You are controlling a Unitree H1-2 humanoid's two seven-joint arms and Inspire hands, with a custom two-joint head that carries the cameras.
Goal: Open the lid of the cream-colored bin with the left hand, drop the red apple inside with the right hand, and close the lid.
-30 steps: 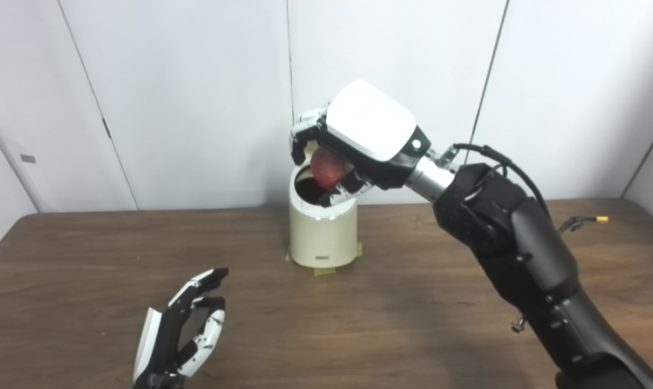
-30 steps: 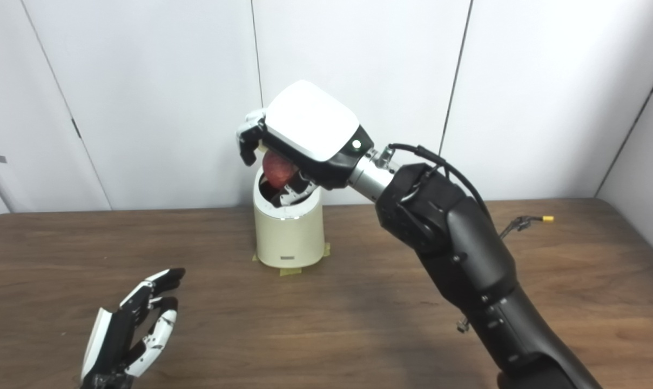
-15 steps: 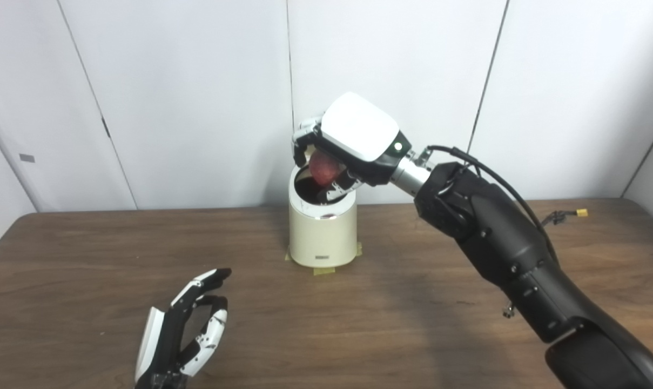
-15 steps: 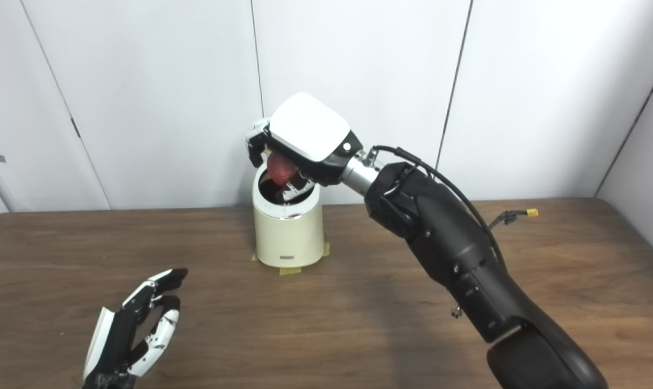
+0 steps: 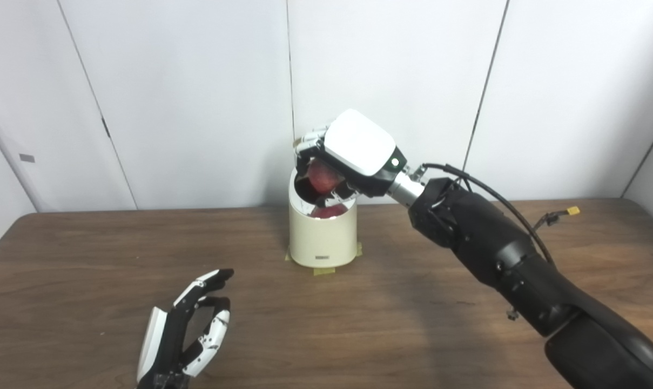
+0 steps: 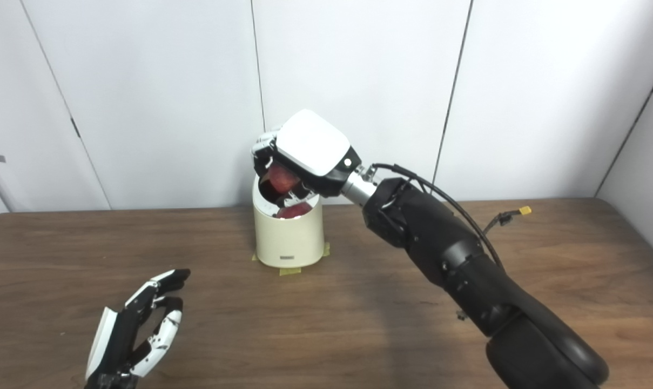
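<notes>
The cream-colored bin (image 5: 322, 236) stands at the back middle of the table with its top open; I cannot make out the lid behind the hand. My right hand (image 5: 353, 148) is shut on the red apple (image 5: 323, 178) and holds it right at the bin's mouth, partly below the rim. A red reflection of the apple shows on the shiny inner rim. My left hand (image 5: 184, 333) is open and empty, palm sideways, low at the front left of the table, far from the bin.
Yellow tape (image 5: 322, 270) marks the bin's base on the brown table (image 5: 391, 308). A loose cable with a yellow plug (image 5: 566, 212) hangs by the right arm. White wall panels stand close behind the bin.
My right hand has come down with the apple, from above the bin's opening into its mouth. The right arm has stretched forward. The left hand has stayed in place.
</notes>
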